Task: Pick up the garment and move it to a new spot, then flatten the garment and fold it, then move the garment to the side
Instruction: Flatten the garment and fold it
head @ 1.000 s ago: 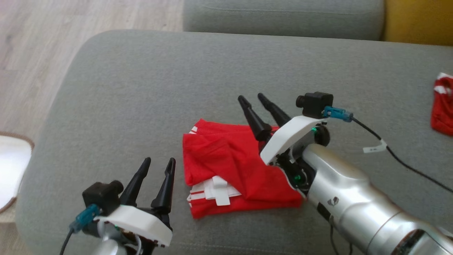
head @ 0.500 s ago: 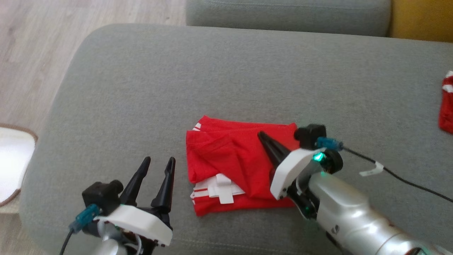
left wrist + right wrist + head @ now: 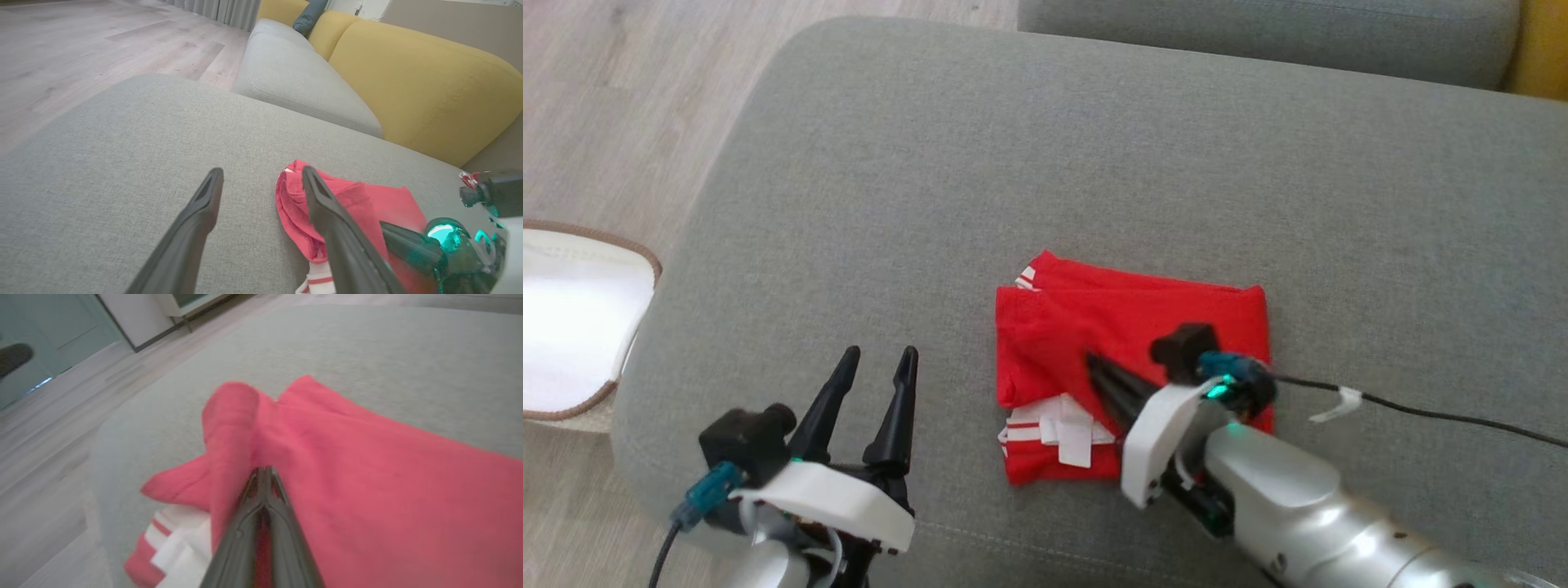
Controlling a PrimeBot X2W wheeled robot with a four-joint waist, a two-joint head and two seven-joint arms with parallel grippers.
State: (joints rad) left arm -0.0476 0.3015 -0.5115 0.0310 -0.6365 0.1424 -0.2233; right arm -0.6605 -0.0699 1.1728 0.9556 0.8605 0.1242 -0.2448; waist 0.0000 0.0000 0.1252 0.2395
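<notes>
A broad grey sofa seat [image 3: 1094, 163] takes up most of the head view, with a second grey cushion [image 3: 1258, 33] beyond it at 12 o'clock. Wooden floor [image 3: 621, 98] runs off toward 10 o'clock. In the left wrist view a yellow backrest [image 3: 408, 81] rises at 2 o'clock.

The right arm's silver forearm [image 3: 1298, 506] comes in from 5 o'clock and slants up toward the middle. The red garment [image 3: 1094, 318] lies folded into a rough rectangle on the seat, just below centre and well in from every edge. At 9 o'clock, down on the floor, sits a pale mat [image 3: 572, 327] with a brown rim.

The left claw [image 3: 879, 353] hovers at 7 o'clock, released, its two dark fingers spread and pointing to 12 o'clock. It is just beside the garment's left edge and not touching it.

The right claw [image 3: 1094, 363] is over the garment and is clenched. In the right wrist view its fingers meet on a raised ridge of red cloth, with red showing between them.

White striped trim [image 3: 1058, 425] peeks out at the garment's 7 o'clock corner. A black cable [image 3: 1421, 412] trails from the right wrist toward 3 o'clock, and it carries a small white label [image 3: 1339, 402].
</notes>
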